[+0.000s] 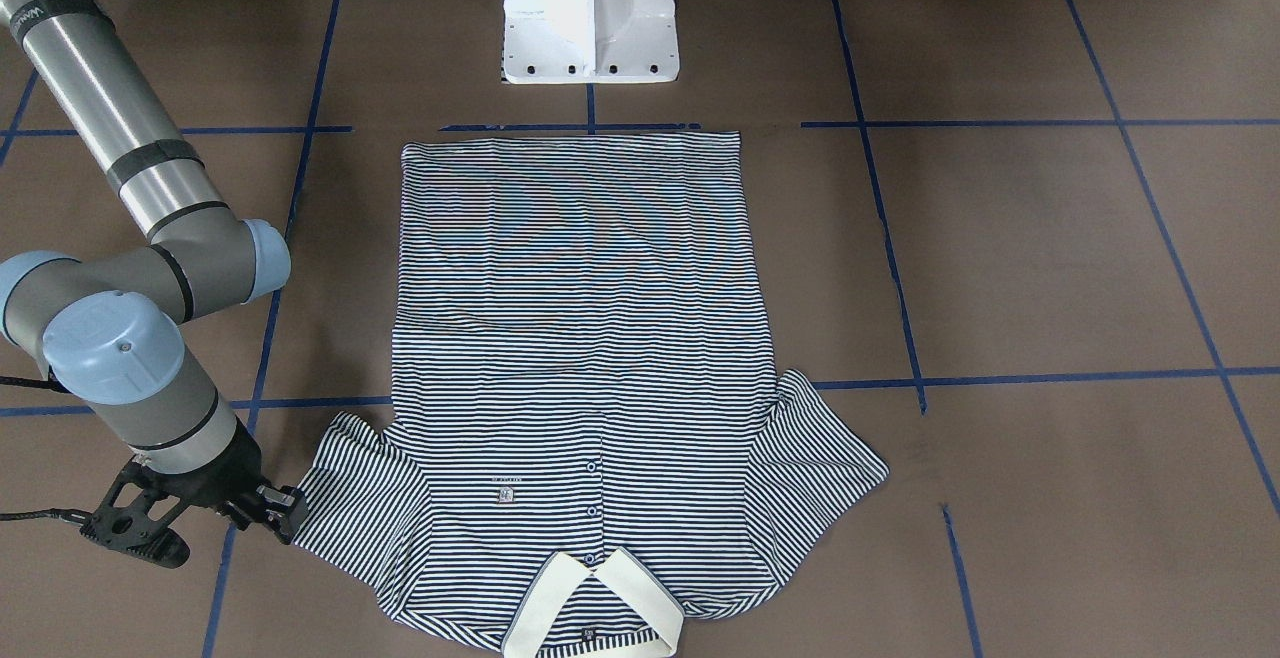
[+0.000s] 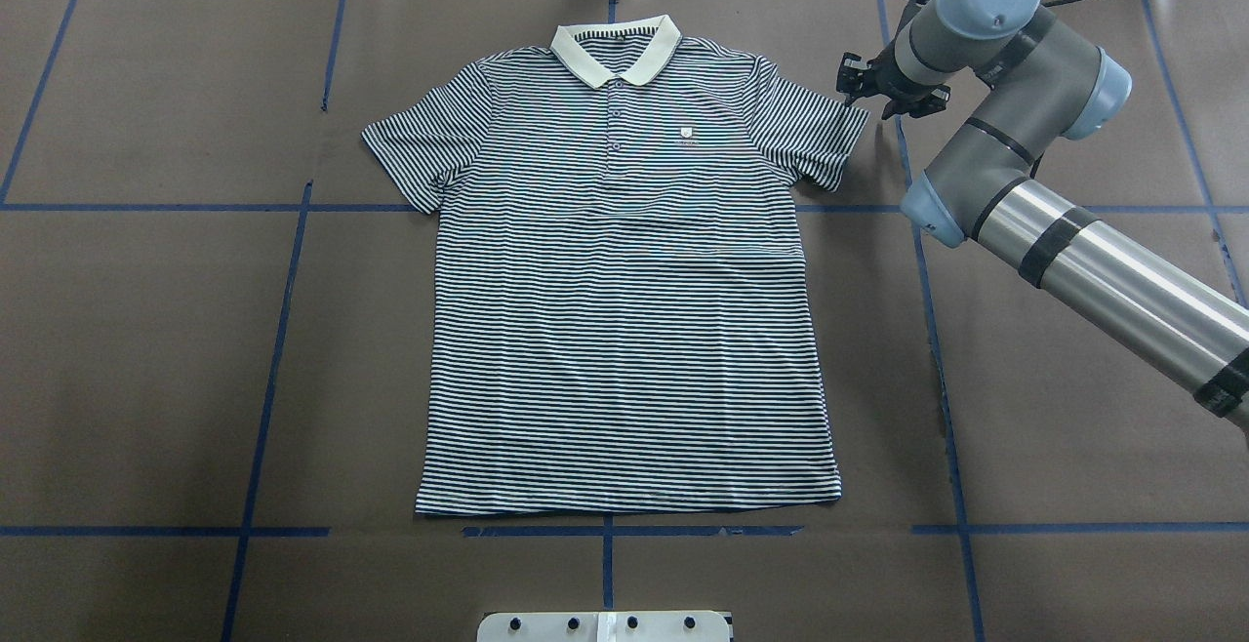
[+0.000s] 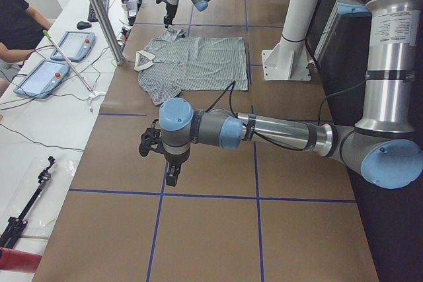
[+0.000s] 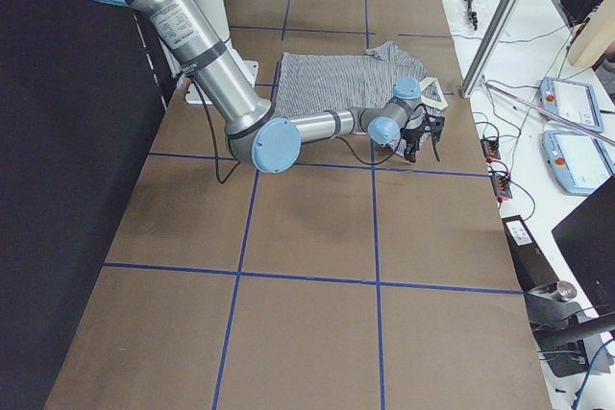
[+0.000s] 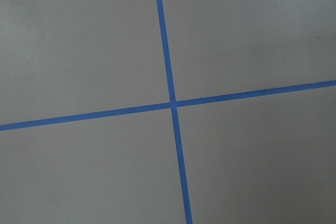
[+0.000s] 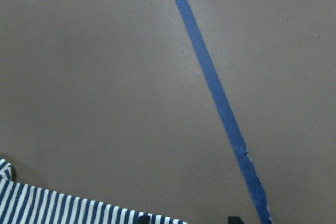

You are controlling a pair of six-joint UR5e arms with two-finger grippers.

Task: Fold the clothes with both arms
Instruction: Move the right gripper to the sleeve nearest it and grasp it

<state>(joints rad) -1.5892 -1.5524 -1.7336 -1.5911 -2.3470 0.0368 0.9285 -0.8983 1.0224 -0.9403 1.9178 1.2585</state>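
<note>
striped polo shirt [image 2: 624, 310] lying flat on table [image 2: 146, 349], buttons up. right gripper [image 2: 883, 99] hovering at shirt's sleeve cuff, jaws spread, probably lining up pinch. left gripper [image 3: 165, 163] hanging well off shirt, jaws: cannot tell.

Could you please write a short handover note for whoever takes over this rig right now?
Right gripper: open, at the outer edge of the polo shirt sleeve on the robot's right. It grips nothing.
Left gripper: out to the robot's left over bare table, well clear of the shirt. It shows only in the side view, so open or shut cannot be told.
Shirt: flat, front up, both sleeves spread, collar away from the robot, hem toward its base.
Done: no fold yet.
Left: take hold of the shirt with both arms and make every fold.
</note>
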